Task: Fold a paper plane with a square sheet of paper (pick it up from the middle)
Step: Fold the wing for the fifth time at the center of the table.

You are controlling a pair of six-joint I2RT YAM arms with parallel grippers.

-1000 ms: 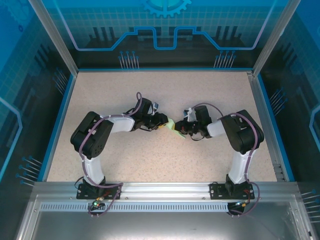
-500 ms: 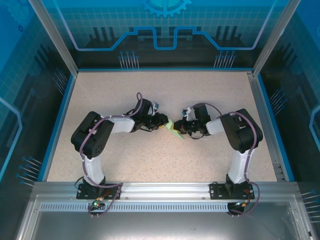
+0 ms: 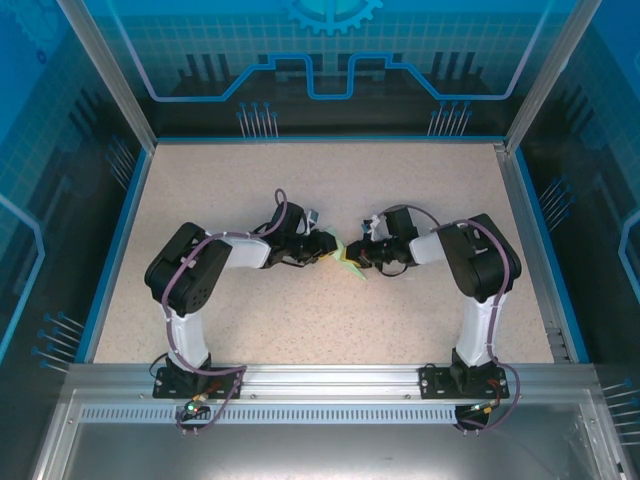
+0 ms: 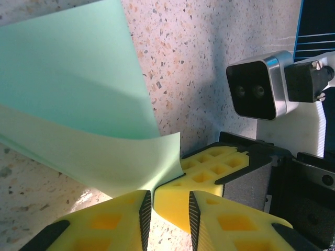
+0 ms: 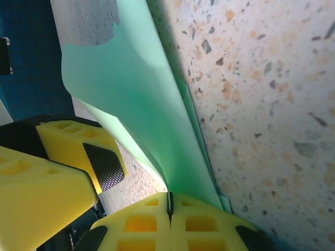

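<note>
Above speckled tabletop (image 3: 330, 190), thin curved mint paper plane (image 4: 63, 78)

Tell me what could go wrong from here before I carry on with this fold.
1. The jaws of the left gripper are close beside the shut tips of the right gripper; closing them may catch those tips, not the folded paper.
2. The right gripper holds only the paper's edge, so a pull could tear it or slip it free.

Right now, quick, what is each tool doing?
Left tool: open a little, nothing clearly gripped.
Right tool: closed, holding the green paper.
</note>
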